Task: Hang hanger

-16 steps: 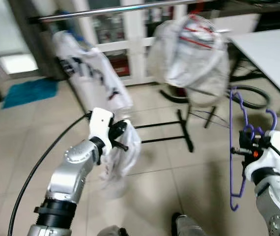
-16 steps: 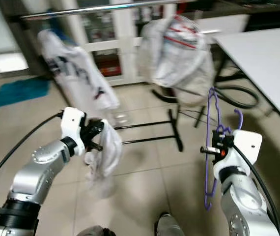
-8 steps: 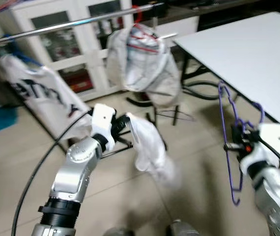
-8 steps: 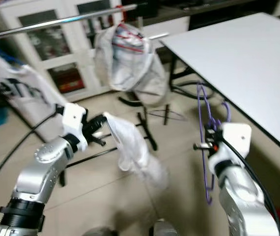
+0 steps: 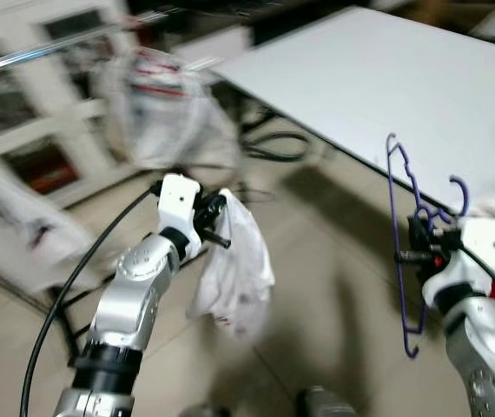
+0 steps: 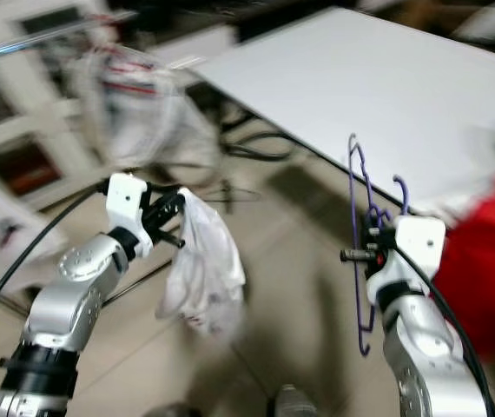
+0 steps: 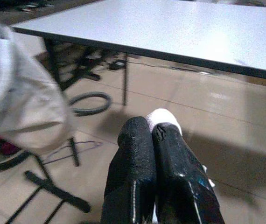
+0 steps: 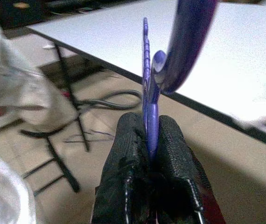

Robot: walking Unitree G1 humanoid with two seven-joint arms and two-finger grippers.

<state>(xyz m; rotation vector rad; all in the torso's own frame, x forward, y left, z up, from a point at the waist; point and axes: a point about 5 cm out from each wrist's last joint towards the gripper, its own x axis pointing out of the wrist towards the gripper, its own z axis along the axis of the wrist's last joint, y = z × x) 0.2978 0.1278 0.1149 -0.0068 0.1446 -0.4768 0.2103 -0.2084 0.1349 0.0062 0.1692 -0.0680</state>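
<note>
My right gripper (image 5: 412, 246) is shut on a purple plastic hanger (image 5: 398, 228), held upright at my right side; in the right wrist view the purple hanger (image 8: 150, 88) runs up between the two black fingers (image 8: 127, 154). My left gripper (image 5: 216, 217) is shut on a white garment (image 5: 234, 269) that dangles below it over the floor; a bit of the white garment (image 7: 163, 118) peeks past the closed fingertips (image 7: 140, 140) in the left wrist view. The clothes rail (image 5: 52, 48) with hung garments (image 5: 156, 109) stands behind, to my left, blurred.
A large white table (image 5: 386, 74) fills the right and back of the view, with a black cable (image 5: 273, 149) coiled beneath it. Something red (image 6: 482, 269) lies at the far right. The rack's black feet (image 7: 49, 189) rest on the tiled floor.
The whole view has swung to the right, so the rail has slid left and the table has come in front. Both grippers keep their holds; the garment has swung back down.
</note>
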